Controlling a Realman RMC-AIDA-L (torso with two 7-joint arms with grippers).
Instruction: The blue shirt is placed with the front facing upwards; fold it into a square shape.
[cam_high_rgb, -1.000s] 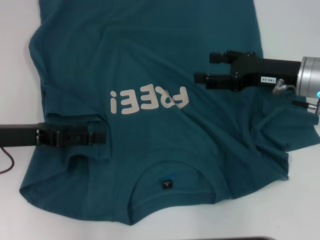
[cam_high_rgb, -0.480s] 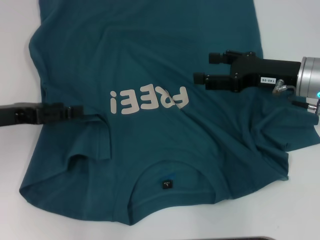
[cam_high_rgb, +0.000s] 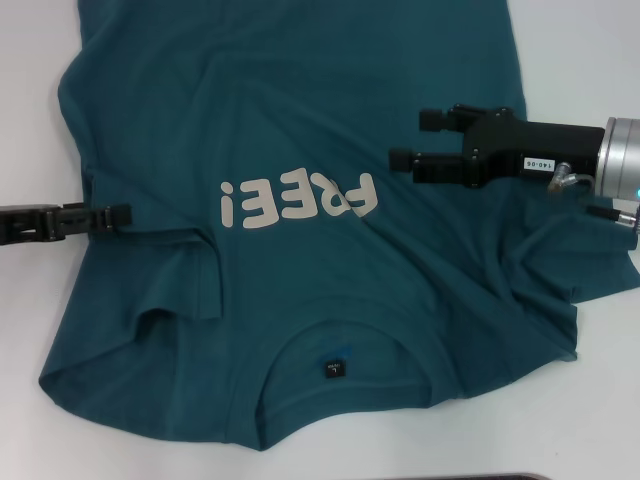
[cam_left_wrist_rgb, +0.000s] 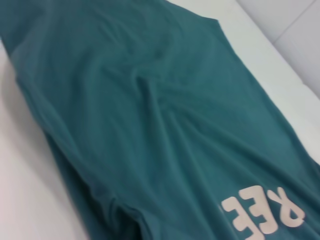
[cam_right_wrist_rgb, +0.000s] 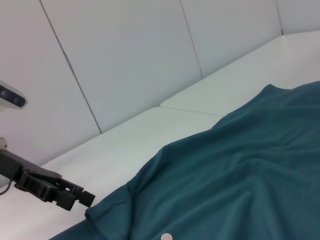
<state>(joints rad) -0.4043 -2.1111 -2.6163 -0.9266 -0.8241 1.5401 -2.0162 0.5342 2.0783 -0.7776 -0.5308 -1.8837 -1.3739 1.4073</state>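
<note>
The blue shirt is spread front-up across the white counter, with its collar toward the robot and its hem running out of the head view at the far side. The white "FREE!" lettering is seen upside down across the chest, and a small black neck label is shown inside the round collar. The sleeve on the robot's left side is folded in over the body of the shirt, forming a raised ridge of cloth beside the lettering. The sleeve on the right side is bunched into creases at the shirt's edge, below the right arm. In the left wrist view the cloth is seen rumpled with long wrinkles.

The left gripper is held low at the shirt's left edge, its tips just over the cloth beside the folded sleeve; its fingers are spread apart, with no cloth seen between them. The right gripper is held above the shirt's right half, near the end of the lettering, with its two fingers spread apart and nothing between them.
</note>
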